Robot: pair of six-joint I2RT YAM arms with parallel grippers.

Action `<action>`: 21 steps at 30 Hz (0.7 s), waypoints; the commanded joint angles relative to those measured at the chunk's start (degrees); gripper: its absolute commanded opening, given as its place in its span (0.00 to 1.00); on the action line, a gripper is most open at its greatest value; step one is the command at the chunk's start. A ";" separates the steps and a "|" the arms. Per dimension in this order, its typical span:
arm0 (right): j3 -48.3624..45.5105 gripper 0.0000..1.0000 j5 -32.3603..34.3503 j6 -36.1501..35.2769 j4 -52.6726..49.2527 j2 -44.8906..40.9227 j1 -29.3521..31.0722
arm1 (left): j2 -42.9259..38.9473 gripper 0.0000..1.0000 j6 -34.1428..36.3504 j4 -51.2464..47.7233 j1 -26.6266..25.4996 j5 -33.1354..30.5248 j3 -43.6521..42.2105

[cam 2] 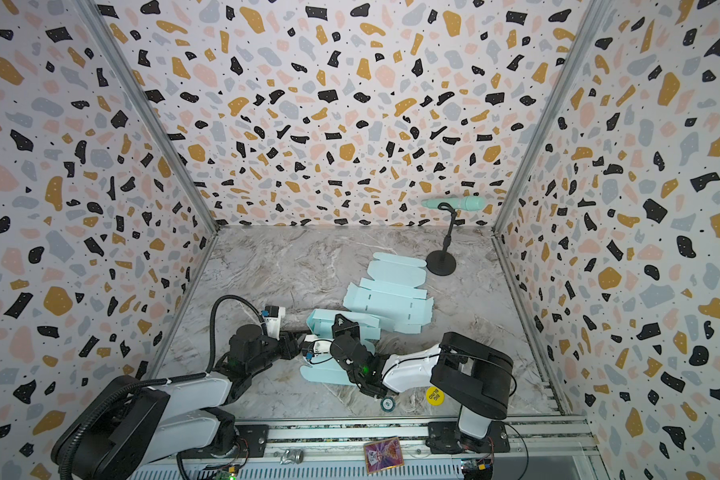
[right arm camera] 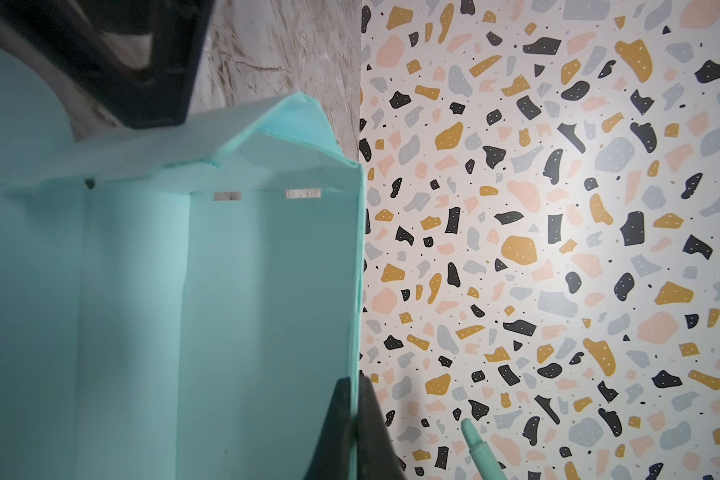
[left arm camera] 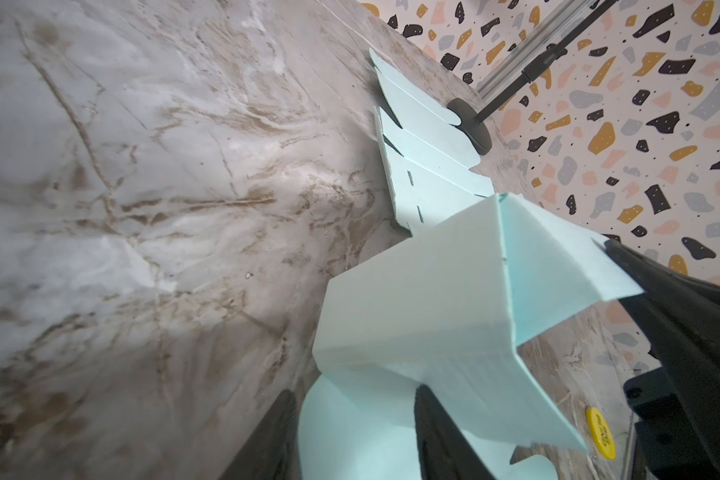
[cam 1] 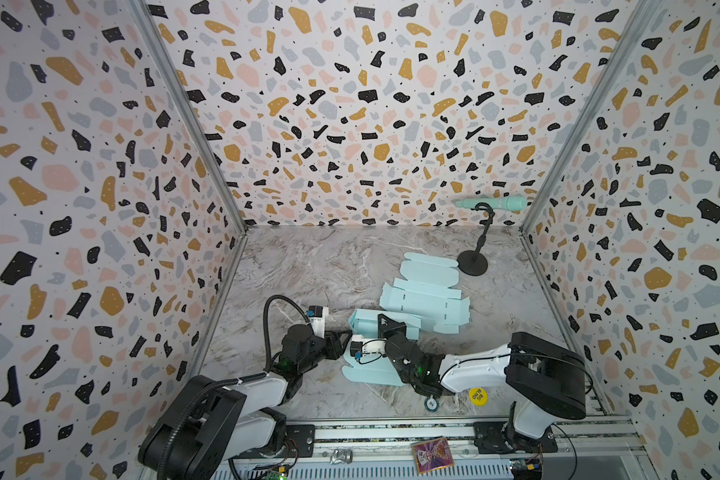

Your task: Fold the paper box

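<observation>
On the marble tabletop point(cam 1: 308, 266), the half-folded mint paper box point(cam 1: 363, 321) is pinched at one wall's edge by the right gripper point(right arm camera: 355, 388), with the left gripper point(left arm camera: 354, 399) spread about a flap, and is judged light, flimsy, best held near creases.

a: how much of the paper box point(cam 1: 364, 322) shows in a top view?
b: part only. the right arm point(cam 1: 470, 365) and right gripper point(cam 1: 387, 328) cover its middle, toward five o'clock.
a: and from the right wrist?
b: the box runs out of frame on two sides; the mint stick point(right arm camera: 478, 446) is cut off too.
a: the left gripper point(left arm camera: 354, 390)?
b: its fingers point(left arm camera: 441, 436) leave the frame, and the yellow disc point(left arm camera: 600, 432) there is a blur.
a: the chip point(cam 1: 432, 402)?
b: print too small to tell.
</observation>
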 commanded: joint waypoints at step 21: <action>5.45 0.00 -9.81 8.89 -15.67 -0.05 -2.33 | 6.76 0.47 8.72 8.21 -4.76 -1.02 7.72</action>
